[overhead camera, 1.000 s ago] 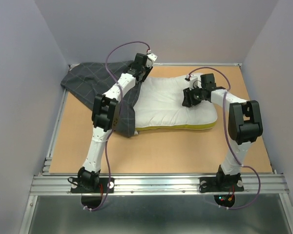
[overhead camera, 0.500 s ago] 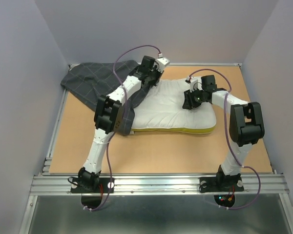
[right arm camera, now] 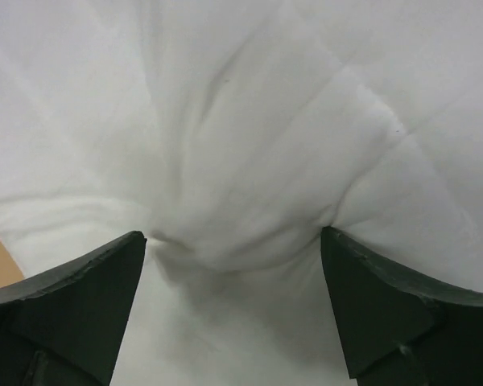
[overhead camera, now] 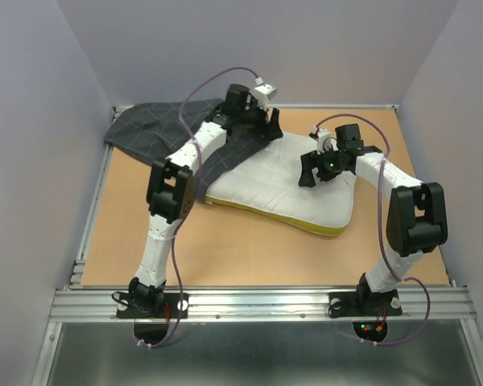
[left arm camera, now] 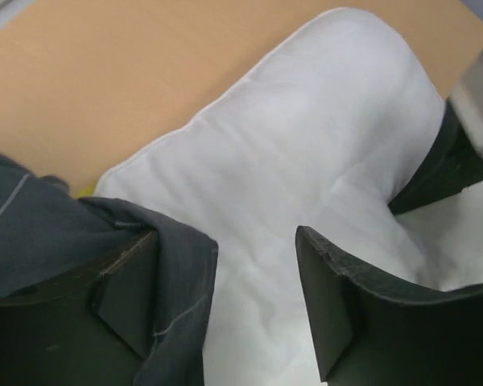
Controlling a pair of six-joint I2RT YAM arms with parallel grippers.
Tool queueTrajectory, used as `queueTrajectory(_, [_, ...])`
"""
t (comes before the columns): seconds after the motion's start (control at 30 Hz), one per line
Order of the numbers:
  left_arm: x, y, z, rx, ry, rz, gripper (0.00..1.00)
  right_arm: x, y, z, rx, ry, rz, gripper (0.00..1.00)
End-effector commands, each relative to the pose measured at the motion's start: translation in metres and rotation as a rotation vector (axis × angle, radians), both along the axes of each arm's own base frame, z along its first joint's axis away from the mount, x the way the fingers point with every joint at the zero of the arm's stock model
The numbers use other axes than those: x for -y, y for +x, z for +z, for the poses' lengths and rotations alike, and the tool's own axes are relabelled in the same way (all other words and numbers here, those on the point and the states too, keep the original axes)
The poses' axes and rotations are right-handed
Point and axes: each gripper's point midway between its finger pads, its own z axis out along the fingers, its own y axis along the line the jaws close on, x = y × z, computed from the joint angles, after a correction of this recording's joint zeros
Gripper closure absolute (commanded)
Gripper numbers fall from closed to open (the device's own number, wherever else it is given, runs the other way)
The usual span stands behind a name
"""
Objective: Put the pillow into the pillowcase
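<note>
The pillow point(overhead camera: 282, 181) lies slantwise on the table point(overhead camera: 249, 257), its yellow band point(overhead camera: 283, 219) showing along the edge nearest the arm bases. On the pillow's right half, a little in from that edge, the right gripper point(overhead camera: 315, 175) stands over the white quilted face with its jaws spread wide. Seen from its own wrist, the right gripper point(right arm camera: 233, 240) has both fingertips point(right arm camera: 88, 289) pressed down into the pillow point(right arm camera: 266, 121), which dents and puckers in folds between them, yet nothing is pinched. Farther back, at the pillow's far edge, the left gripper point(overhead camera: 270, 130) is likewise released. From its wrist, the left gripper point(left arm camera: 225, 237) shows jaws well apart: bare white pillow point(left arm camera: 306, 145) fills the gap, and the pillowcase point(left arm camera: 56, 233) is draped over one finger only, its hem hanging against that finger's inner side. A speck of yellow shows just beside the cloth there. From above, the pillowcase point(overhead camera: 157, 133) overlaps the pillow's left end and spreads away from it to the far left; whether that end sits inside the cloth or merely beneath it cannot be told
</note>
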Motion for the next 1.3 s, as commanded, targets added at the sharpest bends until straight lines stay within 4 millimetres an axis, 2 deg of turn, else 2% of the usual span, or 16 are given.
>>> queueTrajectory(0.0, [-0.096, -0.011, 0.18, 0.236, -0.172, 0.08, 0.01, -0.017, 0.004, 0.06, 0.153, -0.013, 0.035, 0.0])
queueTrajectory(0.07, [-0.131, -0.018, 0.198, 0.26, -0.179, 0.139, 0.01, -0.029, 0.003, 0.073, 0.205, -0.043, 0.062, 0.0])
queueTrajectory(0.1, [-0.171, -0.023, 0.205, 0.263, -0.177, 0.216, 0.01, -0.046, -0.001, 0.075, 0.242, -0.096, 0.101, 0.0])
queueTrajectory(0.2, [-0.245, -0.037, 0.198, 0.255, -0.137, 0.384, 0.01, -0.094, -0.017, 0.071, 0.301, -0.204, 0.192, 0.0])
queueTrajectory(0.27, [-0.284, -0.055, 0.177, 0.219, -0.108, 0.473, 0.01, -0.131, -0.03, 0.059, 0.328, -0.247, 0.262, 0.0])
queueTrajectory(0.37, [-0.338, -0.072, 0.153, 0.174, -0.084, 0.594, 0.01, -0.155, -0.032, 0.045, 0.413, -0.367, 0.279, 0.0])
queueTrajectory(0.47, [-0.358, -0.104, 0.113, 0.093, -0.063, 0.635, 0.01, -0.187, -0.039, 0.019, 0.459, -0.471, 0.341, 0.0])
queueTrajectory(0.53, [-0.358, -0.123, 0.115, 0.128, -0.05, 0.622, 0.01, -0.191, -0.035, 0.0, 0.473, -0.532, 0.343, 0.0])
queueTrajectory(0.73, [-0.352, -0.163, 0.071, 0.095, 0.018, 0.575, 0.02, -0.187, -0.03, -0.044, 0.473, -0.67, 0.374, 0.03])
queueTrajectory(0.77, [-0.353, -0.169, 0.054, 0.069, 0.032, 0.577, 0.04, -0.187, -0.028, -0.047, 0.476, -0.68, 0.367, 0.12])
queueTrajectory(0.8, [-0.355, -0.171, 0.052, 0.086, 0.047, 0.59, 0.05, -0.186, -0.027, -0.048, 0.477, -0.687, 0.358, 0.34])
queueTrajectory(0.83, [-0.352, -0.174, 0.044, 0.087, 0.07, 0.578, 0.07, -0.189, -0.025, -0.046, 0.48, -0.674, 0.346, 0.45])
queueTrajectory(0.87, [-0.354, -0.177, 0.026, 0.057, 0.105, 0.588, 0.12, -0.194, -0.025, -0.042, 0.474, -0.643, 0.329, 0.74])
queueTrajectory(0.93, [-0.347, -0.177, 0.011, 0.041, 0.135, 0.57, 0.19, -0.205, -0.022, -0.032, 0.47, -0.573, 0.311, 0.99])
queueTrajectory(1.1, [-0.33, -0.153, -0.007, 0.037, 0.251, 0.548, 0.35, -0.226, -0.008, 0.021, 0.524, -0.431, 0.247, 1.0])
queueTrajectory(1.27, [-0.301, -0.146, -0.01, 0.069, 0.255, 0.484, 0.31, -0.229, 0.004, 0.056, 0.568, -0.367, 0.208, 0.99])
